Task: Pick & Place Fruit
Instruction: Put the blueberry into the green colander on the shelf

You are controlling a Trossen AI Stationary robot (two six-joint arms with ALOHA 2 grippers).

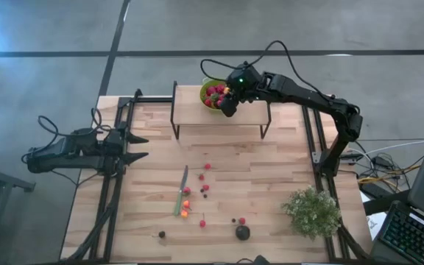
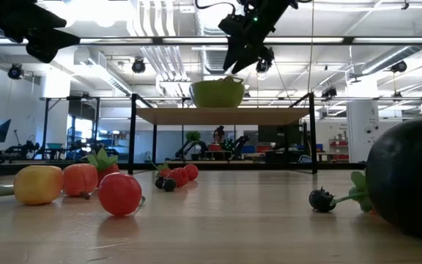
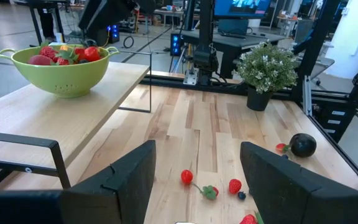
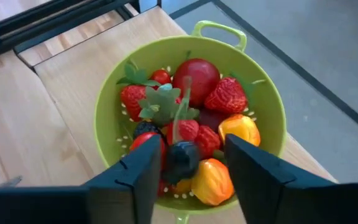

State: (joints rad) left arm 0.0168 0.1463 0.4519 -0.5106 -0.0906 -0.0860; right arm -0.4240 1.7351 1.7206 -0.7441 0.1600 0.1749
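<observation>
Wooden table (image 1: 271, 169) fills the frame centre; no writing is readable. Right gripper (image 4: 188, 165), fingers parted, hangs over the green colander (image 4: 263, 102) of fruit (image 4: 194, 78) at upper centre. Left gripper (image 1: 140, 147) waits spread at left.

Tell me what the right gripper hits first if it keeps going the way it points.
Most likely the fruit heaped in the green colander: the right gripper, fingers apart, points down into it at a slant, with a dark berry between them.

Grey floor (image 1: 50, 88), lit ceiling (image 2: 160, 22), monitor (image 3: 247, 7)
</observation>
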